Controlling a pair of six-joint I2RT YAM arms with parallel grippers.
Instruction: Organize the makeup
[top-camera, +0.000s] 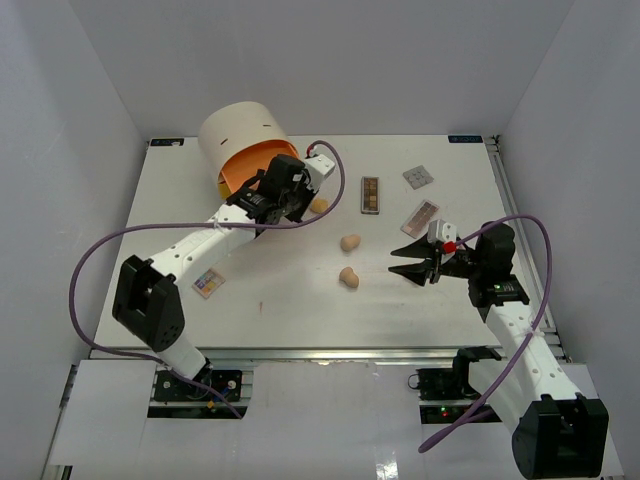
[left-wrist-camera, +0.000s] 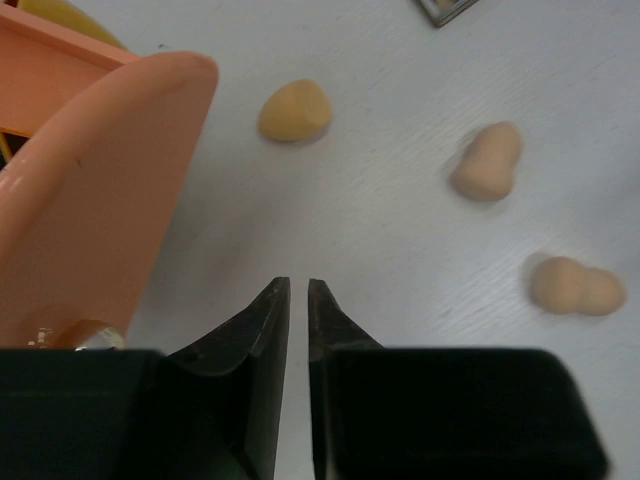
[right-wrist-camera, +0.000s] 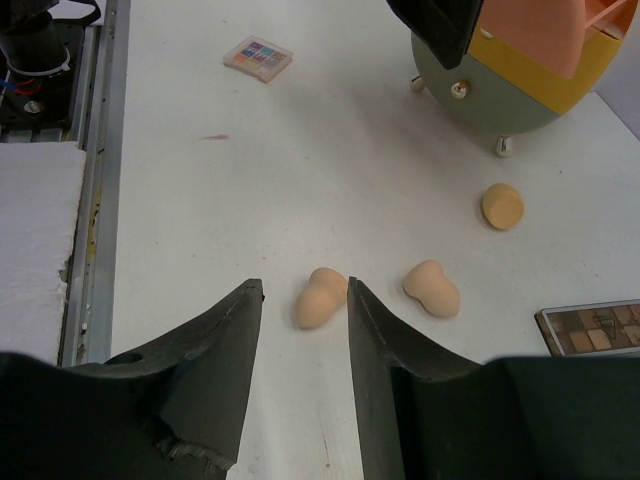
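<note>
The left claw (left-wrist-camera: 297, 290) was pinched together, empty, beside the open orange drawer (left-wrist-camera: 90, 170), probably meant for sponges. The right claw (right-wrist-camera: 305, 287) stood apart, lined up on a sponge (right-wrist-camera: 321, 298) lying mid-worktop (right-wrist-camera: 200, 200).

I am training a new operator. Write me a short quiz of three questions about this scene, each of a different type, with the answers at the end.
1. True or false: the left fingers are closed on a sponge.
2. Multiple choice: in the top view, how many tan sponges lie on the table? A two, B three, C five.
3. Fill the gap: the pulled-out drawer of the round unit is coloured ___.

Key: 1 false, they are shut with nothing between them; 2 B; 3 orange.
</note>
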